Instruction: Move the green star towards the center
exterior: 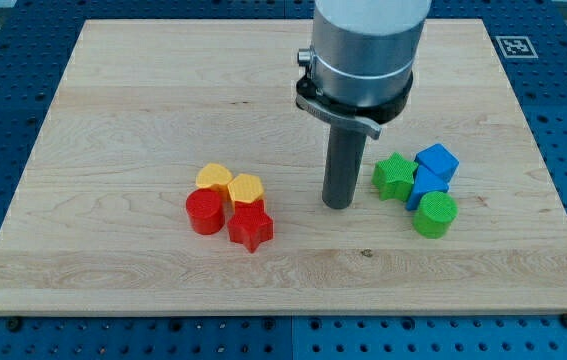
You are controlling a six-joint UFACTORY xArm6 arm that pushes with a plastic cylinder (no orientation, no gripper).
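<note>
The green star (394,176) lies on the wooden board (113,120) at the view's right, touching a blue block cluster. My tip (338,205) stands just to the star's left, a small gap apart. A blue cube (436,160) and another blue block (427,186) sit right of the star. A green cylinder (434,214) sits below them.
Left of centre is a cluster: a yellow heart-like block (214,178), a yellow hexagon-like block (245,188), a red cylinder (204,212) and a red star (251,227). A fiducial marker (514,46) sits at the board's top right corner.
</note>
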